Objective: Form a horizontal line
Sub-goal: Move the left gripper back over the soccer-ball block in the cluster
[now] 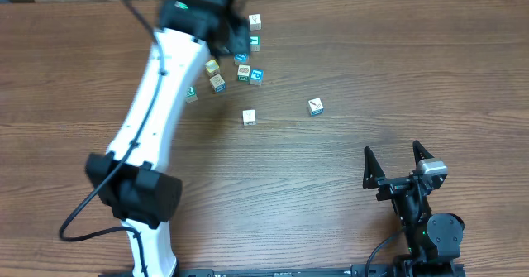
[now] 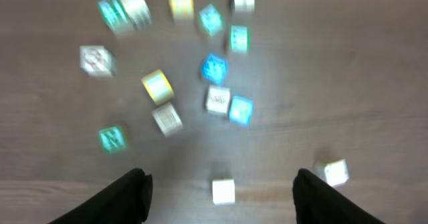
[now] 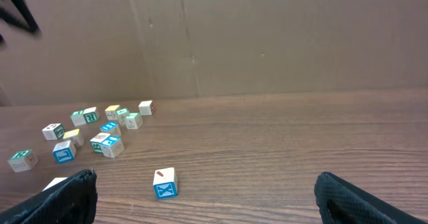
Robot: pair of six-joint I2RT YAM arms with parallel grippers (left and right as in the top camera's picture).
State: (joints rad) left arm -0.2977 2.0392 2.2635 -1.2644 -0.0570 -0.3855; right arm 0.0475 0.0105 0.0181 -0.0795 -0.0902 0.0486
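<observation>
Wooden table [image 1: 347,178], cardboard wall [image 3: 281,37], stray cube [image 1: 315,106]

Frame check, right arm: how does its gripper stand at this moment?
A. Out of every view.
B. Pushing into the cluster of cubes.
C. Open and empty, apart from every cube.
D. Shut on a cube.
C: the right gripper has its jaws wide with only bare table between them, and the nearest white cube lies well apart from it.

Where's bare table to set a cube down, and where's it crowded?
Bare: table right of the lone cube; also the strip between the white cube and the right tool. Crowded: the cube cluster beside the left arm.
</observation>
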